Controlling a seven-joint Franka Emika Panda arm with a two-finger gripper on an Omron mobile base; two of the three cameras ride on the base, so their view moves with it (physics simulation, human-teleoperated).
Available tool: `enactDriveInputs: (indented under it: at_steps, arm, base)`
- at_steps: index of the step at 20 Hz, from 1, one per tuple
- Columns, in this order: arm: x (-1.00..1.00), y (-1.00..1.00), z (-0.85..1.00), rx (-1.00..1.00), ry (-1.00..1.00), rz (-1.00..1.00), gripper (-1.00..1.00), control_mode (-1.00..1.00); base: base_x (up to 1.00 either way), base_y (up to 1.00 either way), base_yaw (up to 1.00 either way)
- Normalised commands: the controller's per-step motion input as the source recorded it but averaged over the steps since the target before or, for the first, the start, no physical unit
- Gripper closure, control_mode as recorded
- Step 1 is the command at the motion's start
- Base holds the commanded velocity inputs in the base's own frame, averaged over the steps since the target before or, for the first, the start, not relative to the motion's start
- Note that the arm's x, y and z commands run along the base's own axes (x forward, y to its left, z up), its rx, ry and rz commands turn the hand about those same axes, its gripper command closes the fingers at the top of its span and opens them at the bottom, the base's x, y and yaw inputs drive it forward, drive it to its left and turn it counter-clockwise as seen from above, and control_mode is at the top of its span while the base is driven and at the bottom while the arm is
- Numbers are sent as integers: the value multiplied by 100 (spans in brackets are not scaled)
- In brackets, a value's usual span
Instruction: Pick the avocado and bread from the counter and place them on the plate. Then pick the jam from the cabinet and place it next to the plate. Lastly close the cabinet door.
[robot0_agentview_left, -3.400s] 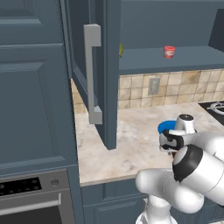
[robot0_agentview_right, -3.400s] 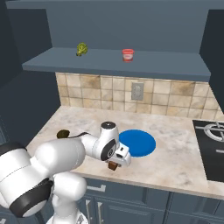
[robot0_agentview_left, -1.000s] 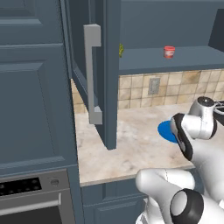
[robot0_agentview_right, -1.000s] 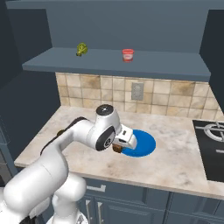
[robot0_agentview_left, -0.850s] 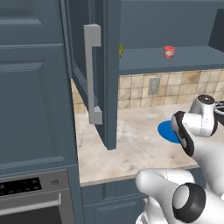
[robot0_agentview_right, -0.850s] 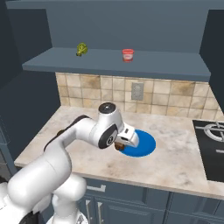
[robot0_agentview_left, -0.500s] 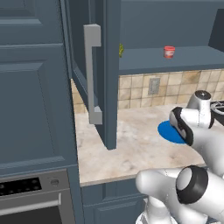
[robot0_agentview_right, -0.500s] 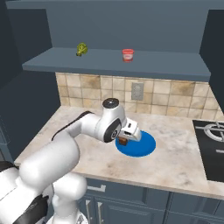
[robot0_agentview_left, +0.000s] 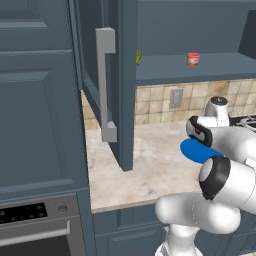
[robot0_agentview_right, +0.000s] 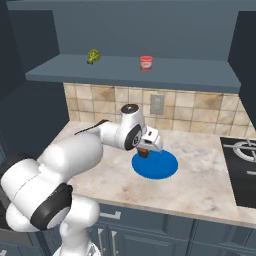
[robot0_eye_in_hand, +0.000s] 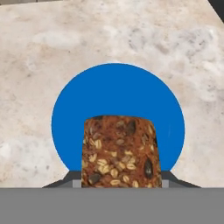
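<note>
My gripper (robot0_agentview_right: 144, 150) is shut on the bread (robot0_eye_in_hand: 120, 152), a brown seeded oblong loaf. It hangs just above the left rim of the blue plate (robot0_agentview_right: 159, 165). In the hand view the plate (robot0_eye_in_hand: 118, 94) lies straight beyond the bread on the beige counter (robot0_agentview_right: 200, 185). The avocado is hidden behind my arm. The red jam (robot0_agentview_right: 146, 62) stands on the shelf of the open cabinet (robot0_agentview_right: 130, 67), also seen as the jam (robot0_agentview_left: 193, 59) from the left. The cabinet door (robot0_agentview_left: 125, 85) stands swung out, with its grey bar handle (robot0_agentview_left: 106, 85) toward me.
A small green item (robot0_agentview_right: 93, 56) sits on the shelf left of the jam. A black stovetop (robot0_agentview_right: 244, 152) borders the counter at the right. A wall outlet (robot0_agentview_right: 157, 104) is in the tiled backsplash. An oven (robot0_agentview_left: 35, 225) sits low at the left.
My arm has carried the bread from the counter's front up and back, to over the plate's left rim. The gripper has stayed shut on it.
</note>
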Motion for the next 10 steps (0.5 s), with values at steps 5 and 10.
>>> enactDriveInputs:
  at_steps: [5,10]
  arm:
    - [36,-21,0,-1,5,0,100,-100]
    - [8,-41,-7,0,1,1,100,-100]
  base:
    - [0,0,0]
    - [0,0,0]
